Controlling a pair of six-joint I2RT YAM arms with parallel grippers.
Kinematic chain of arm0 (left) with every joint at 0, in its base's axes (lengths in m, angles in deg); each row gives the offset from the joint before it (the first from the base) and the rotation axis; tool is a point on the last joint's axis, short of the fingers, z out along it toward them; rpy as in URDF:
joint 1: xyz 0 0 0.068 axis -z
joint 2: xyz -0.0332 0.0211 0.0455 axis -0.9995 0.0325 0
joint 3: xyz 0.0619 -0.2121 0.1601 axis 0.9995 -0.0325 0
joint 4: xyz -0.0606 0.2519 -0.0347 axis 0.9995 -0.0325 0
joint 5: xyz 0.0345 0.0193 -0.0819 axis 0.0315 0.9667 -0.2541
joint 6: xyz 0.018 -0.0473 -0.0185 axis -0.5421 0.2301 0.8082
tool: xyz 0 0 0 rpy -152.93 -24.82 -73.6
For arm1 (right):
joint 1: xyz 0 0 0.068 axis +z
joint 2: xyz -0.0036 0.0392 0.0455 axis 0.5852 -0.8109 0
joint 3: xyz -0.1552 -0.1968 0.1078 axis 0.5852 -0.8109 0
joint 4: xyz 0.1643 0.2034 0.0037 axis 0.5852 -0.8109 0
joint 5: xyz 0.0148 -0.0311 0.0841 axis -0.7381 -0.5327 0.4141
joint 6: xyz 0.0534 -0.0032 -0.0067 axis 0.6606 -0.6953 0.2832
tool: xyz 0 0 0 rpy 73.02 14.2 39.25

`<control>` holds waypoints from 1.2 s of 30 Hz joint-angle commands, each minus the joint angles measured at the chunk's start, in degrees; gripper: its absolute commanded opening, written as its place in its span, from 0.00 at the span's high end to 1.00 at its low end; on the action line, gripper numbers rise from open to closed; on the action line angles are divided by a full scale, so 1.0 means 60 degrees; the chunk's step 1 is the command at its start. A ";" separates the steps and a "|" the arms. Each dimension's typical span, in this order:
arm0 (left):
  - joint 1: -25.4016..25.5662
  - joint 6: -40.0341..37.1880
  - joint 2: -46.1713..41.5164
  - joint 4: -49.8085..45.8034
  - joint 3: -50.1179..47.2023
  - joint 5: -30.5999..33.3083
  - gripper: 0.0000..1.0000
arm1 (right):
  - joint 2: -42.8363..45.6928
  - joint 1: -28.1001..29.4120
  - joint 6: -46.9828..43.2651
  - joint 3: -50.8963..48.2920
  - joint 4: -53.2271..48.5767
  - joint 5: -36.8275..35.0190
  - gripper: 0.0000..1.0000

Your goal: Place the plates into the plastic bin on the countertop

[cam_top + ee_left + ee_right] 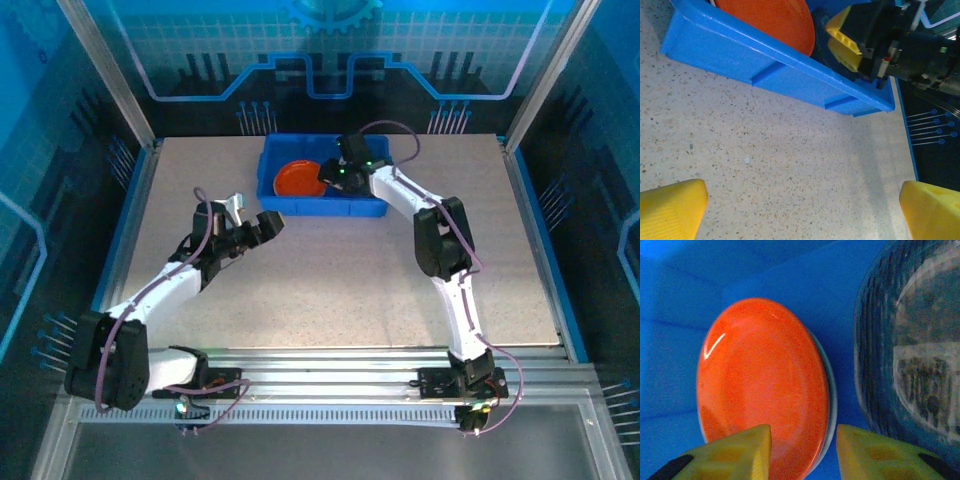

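Observation:
The blue plastic bin (322, 207) stands at the back middle of the beige countertop (330, 280). An orange-red plate (760, 380) lies flat in its left half, on top of another plate whose pale rim shows at its right edge. A dark plate (910, 355) lies to its right in the bin. My right gripper (802, 455) hovers inside the bin over the orange-red plate's near rim, jaws apart and not gripping it. My left gripper (802, 210) stands wide open over bare countertop in front of the bin's front wall (765, 65), holding nothing.
The right arm (440, 240) reaches over the bin's right front corner. A blue and metal frame (128, 215) edges the countertop, with glass walls behind. In the left wrist view the right gripper's yellow fingers (842, 42) show above the bin's rim.

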 commanded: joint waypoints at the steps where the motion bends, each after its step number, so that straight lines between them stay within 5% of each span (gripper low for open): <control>1: -0.0106 0.0110 -0.0521 -0.0069 -0.0212 0.0067 0.01 | 0.0710 -0.0034 -0.0212 -0.0305 0.0268 -0.0083 0.60; 6: -0.0101 0.0065 -0.1087 -0.0348 -0.0376 0.0231 0.01 | 0.1321 -0.0030 -0.0253 -0.1219 0.0945 0.0159 0.64; 13: -0.0073 -0.0813 -0.1979 -0.1472 -0.0098 0.1294 0.01 | 0.4226 0.0046 -0.1801 -0.4383 0.2228 0.0685 0.60; 17: 0.0097 -0.1465 -0.2331 -0.1500 -0.0254 0.2269 0.01 | 0.6175 0.0017 -0.2567 -0.6447 0.2042 0.0498 0.40; 21: 0.0398 -0.1651 -0.2327 -0.0928 -0.0526 0.2851 0.01 | 0.8057 -0.0079 -0.3038 -0.8416 0.2049 0.0020 0.01; 24: 0.0748 -0.1770 -0.2290 0.0019 -0.0975 0.3353 0.01 | 0.9427 -0.0255 -0.3280 -0.9766 0.2032 -0.0386 0.00; 30: 0.1387 -0.3006 -0.1754 0.0352 -0.1081 0.4715 0.01 | 1.1697 -0.0328 -0.3808 -1.1596 0.1375 -0.3247 0.00; 36: 0.1501 -0.3730 -0.1644 0.1021 -0.1427 0.5233 0.01 | 1.3749 -0.0291 -0.5442 -1.3611 0.3037 -0.5250 0.00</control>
